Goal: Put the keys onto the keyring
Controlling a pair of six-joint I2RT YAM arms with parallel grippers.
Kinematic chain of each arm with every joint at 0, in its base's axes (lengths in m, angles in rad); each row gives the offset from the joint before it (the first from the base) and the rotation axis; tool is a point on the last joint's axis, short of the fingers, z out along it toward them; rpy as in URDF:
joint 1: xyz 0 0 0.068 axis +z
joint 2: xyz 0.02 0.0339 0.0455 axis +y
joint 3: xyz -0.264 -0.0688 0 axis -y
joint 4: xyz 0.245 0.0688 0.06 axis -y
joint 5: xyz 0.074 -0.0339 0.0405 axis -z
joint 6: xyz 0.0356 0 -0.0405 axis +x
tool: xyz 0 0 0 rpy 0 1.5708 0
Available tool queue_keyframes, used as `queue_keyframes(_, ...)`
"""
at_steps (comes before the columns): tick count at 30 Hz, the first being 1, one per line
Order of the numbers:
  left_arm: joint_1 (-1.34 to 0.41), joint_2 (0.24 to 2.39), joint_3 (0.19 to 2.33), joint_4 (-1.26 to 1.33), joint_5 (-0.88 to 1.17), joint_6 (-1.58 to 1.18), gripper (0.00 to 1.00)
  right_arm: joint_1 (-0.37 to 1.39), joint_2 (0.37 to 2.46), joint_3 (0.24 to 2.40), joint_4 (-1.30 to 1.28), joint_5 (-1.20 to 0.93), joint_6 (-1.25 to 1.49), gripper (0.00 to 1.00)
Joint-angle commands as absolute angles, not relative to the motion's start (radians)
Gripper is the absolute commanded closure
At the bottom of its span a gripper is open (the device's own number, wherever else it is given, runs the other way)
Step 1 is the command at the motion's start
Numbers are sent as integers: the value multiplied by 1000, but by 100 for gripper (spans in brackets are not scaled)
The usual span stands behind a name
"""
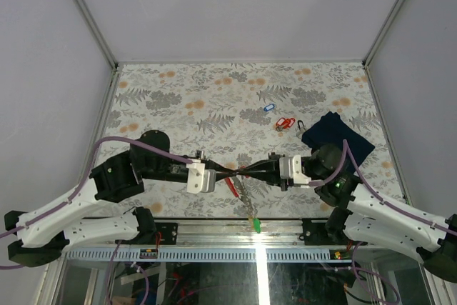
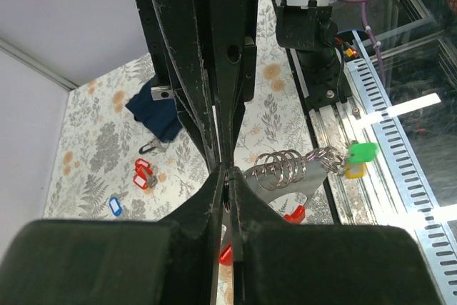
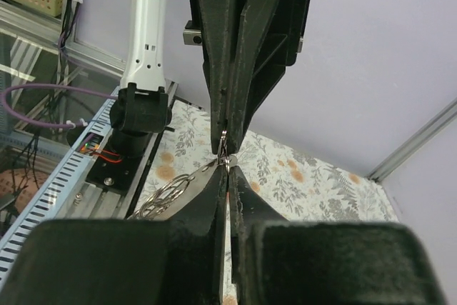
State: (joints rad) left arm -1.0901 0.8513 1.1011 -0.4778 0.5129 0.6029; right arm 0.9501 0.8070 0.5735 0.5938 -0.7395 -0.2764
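Here, the keyring [image 2: 282,169], a short run of silvery loops ending in a green tag [image 2: 363,152], is hanging from the spot where the two pincers are meeting tip to tip. That spot is nearer the arm bases than the dark navy cloth [image 1: 335,137] and off to the cloth's left. The left pincer [image 2: 227,189] is pinching shut on the ring's wire. The right pincer [image 3: 227,176] is closed narrow at the same spot, though whether it is gripping ring wire or a key blade is too small to tell. The red-tagged keys [image 1: 284,123] are lying loose near the cloth's left side. A blue-tagged key [image 1: 268,108] is sitting a little farther from the cloth on that same side, on the flowered worktop [image 1: 178,98].

The step in hand is looking like handing the ring from the left pincer to the right one. To do it well, the right pincer should be acting as a quiet anchor while the left one is opening, letting go of the wire rather than tugging away from it. The dangling loops are likely to swing and twist the ring out of a thin grip, so slow motion is paying off here. The contact itself is hidden behind the fingers in both wrist views, so the overhead view is worth checking.
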Motion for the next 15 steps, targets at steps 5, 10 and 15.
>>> queue_keyframes(5,-1086,741,1059,-336,538,520,81,960,735,670,502,-580,-184,100)
queue_keyframes(10,-1087,684,1018,-282,543,452,67,961,705,681,475,-537,-182,100)
queue_keyframes(15,-1087,658,977,-187,456,333,65,960,697,693,439,-552,-231,100)
